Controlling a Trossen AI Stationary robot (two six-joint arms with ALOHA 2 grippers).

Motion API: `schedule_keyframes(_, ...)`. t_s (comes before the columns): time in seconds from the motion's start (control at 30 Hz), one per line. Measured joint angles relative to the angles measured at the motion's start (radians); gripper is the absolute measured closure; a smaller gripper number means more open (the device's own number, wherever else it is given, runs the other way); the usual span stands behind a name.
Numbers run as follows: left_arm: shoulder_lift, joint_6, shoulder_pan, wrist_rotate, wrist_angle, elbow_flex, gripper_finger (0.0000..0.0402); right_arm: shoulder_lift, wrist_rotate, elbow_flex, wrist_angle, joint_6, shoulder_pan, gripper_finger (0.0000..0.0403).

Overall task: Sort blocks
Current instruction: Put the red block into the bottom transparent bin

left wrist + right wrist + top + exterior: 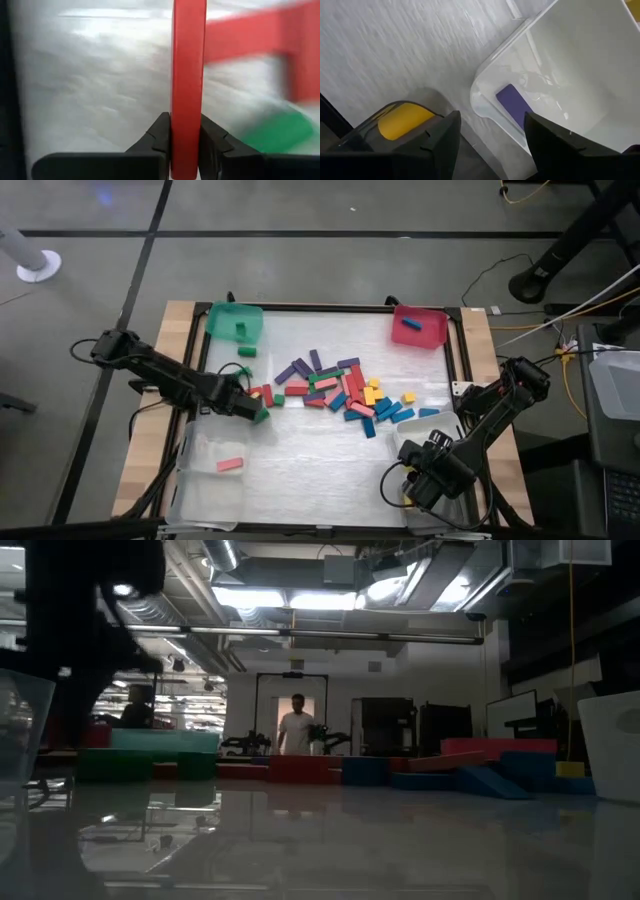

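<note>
The blocks (345, 390) lie in a loose pile of red, pink, green, blue, purple and yellow bars in the middle of the table. My left gripper (252, 406) is at the pile's left end, shut on a red block (187, 75). My right gripper (432, 478) hangs open over the table's near right corner. Its fingers (445, 140) stand above a clear bin (560, 65) holding a purple block (515, 105) and beside a grey bin (365, 135) holding a yellow block (402, 120). My left gripper pinches the red block between its two fingers at the block's near end (187, 145). The bar runs along the fingers and sticks out well past their tips. Whether it is lifted clear of the table, I cannot tell.
A green bin (235, 322) with a green block stands at the far left. A red bin (420, 327) with a blue block stands at the far right. A clear bin (215, 465) at the near left holds a pink block (229, 465). A raised dark frame edges the table.
</note>
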Motion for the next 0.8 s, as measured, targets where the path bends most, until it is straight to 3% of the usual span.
schedule_keyframes(0.23, -0.163, 0.307, -0.008, 0.024, 0.006, 0.06, 0.0363, 0.0, 0.005, 0.0, 0.003, 0.0, -0.027, 0.0187)
schedule_keyframes(0.47, -0.309, 0.61, -0.104, 0.296, 0.223, 0.074, 0.0362, 0.0, 0.033, 0.0, 0.01, -0.03, -0.084, 0.0187)
schedule_keyframes(0.6, -0.335, 0.63, -0.204, 0.401, 0.254, 0.074, 0.0353, 0.0, 0.043, 0.0, 0.041, -0.111, -0.137, 0.0187)
schedule_keyframes(0.8, -0.33, 0.529, -0.337, 0.454, 0.139, 0.073, 0.0349, 0.0, 0.043, 0.0, 0.11, -0.282, -0.219, 0.0187)
